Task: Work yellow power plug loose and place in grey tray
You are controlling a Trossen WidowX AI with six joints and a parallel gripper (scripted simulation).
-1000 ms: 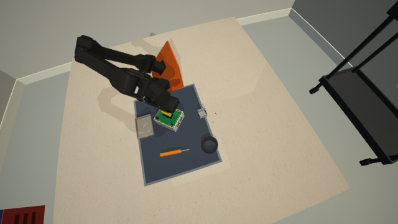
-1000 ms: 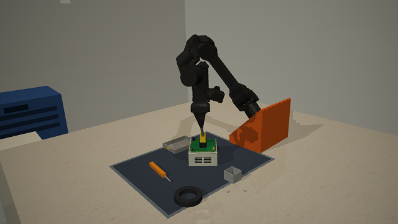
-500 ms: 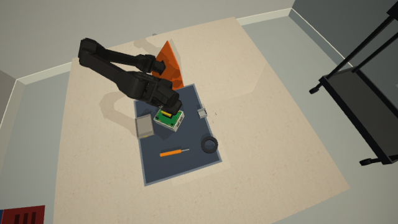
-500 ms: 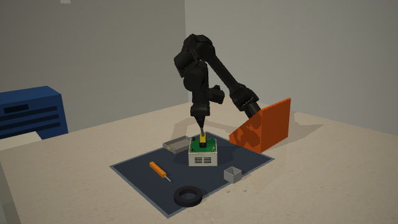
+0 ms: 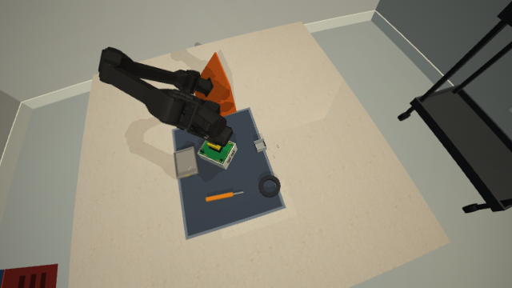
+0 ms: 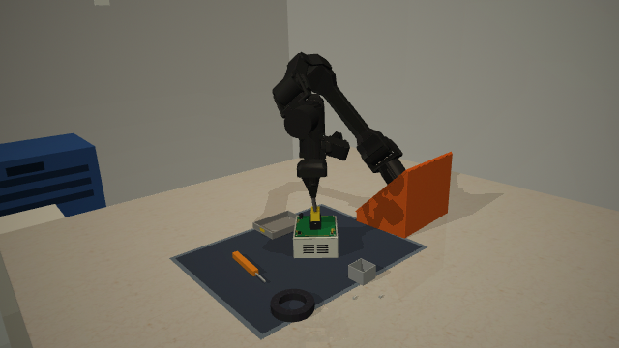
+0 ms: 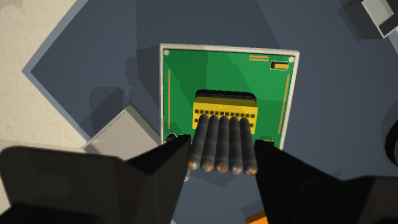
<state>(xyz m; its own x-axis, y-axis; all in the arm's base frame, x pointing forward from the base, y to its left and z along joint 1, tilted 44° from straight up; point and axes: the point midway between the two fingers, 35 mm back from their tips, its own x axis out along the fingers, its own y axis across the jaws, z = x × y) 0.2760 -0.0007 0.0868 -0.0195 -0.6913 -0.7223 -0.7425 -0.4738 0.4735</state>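
The yellow power plug (image 5: 214, 146) (image 6: 315, 215) (image 7: 225, 108) stands at the black socket (image 6: 315, 225) (image 7: 225, 94) on the green circuit board (image 5: 208, 153) (image 6: 302, 228) (image 7: 180, 75). Dark wires rise from its top. Whether it is still fully seated cannot be told. My gripper (image 6: 314, 205) (image 7: 222, 145) is above the board, its fingers on either side of the plug, shut on it. The arm hides the fingertips in the top view. The grey tray (image 5: 186, 161) (image 6: 275, 228) (image 7: 122, 132) stands beside the board's box and looks empty.
An orange screwdriver (image 5: 219, 197) (image 6: 245, 263), a black ring (image 5: 261, 186) (image 6: 292, 316) and a small grey open box (image 5: 260, 145) (image 6: 362, 272) are on or at the edge of the dark mat (image 5: 224, 220) (image 6: 213, 271). An orange wedge-shaped block (image 5: 228, 102) (image 6: 427, 198) stands near the arm.
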